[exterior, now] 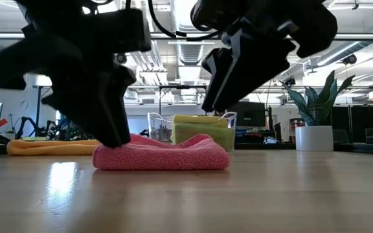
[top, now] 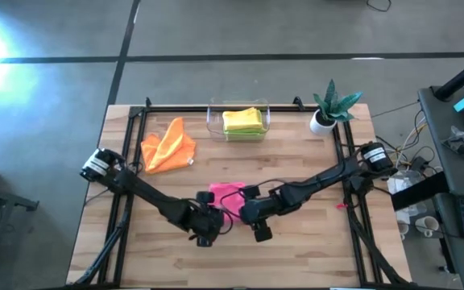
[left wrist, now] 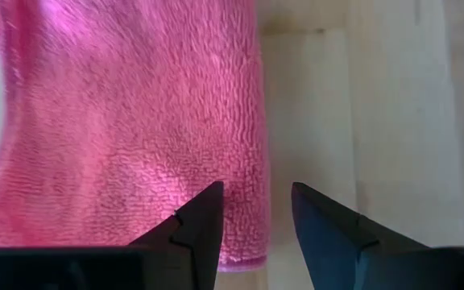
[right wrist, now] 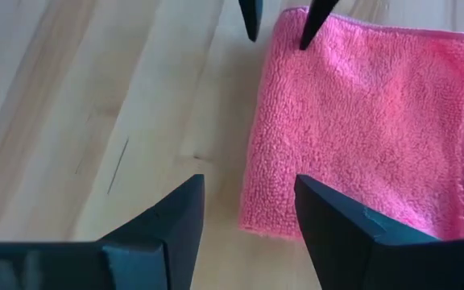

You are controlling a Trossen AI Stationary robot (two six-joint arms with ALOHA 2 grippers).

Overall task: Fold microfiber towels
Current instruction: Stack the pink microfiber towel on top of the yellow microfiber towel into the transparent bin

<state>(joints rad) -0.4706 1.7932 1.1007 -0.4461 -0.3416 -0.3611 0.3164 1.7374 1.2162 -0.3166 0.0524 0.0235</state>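
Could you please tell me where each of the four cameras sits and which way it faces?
High view: overhead, looking down at a slant; both arms, pink towel, orange towel, clear bin.
Low view: table height, looking level across; both grippers above the pink towel.
Left wrist view: on the left arm, past the open left gripper.
Right wrist view: on the right arm, past the open right gripper.
All share the pink towel.

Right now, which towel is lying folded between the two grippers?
The pink towel, folded flat on the wood near the table's middle, under both open grippers. The orange towel lies crumpled farther back on the left, and the yellow and green ones sit in the clear bin.
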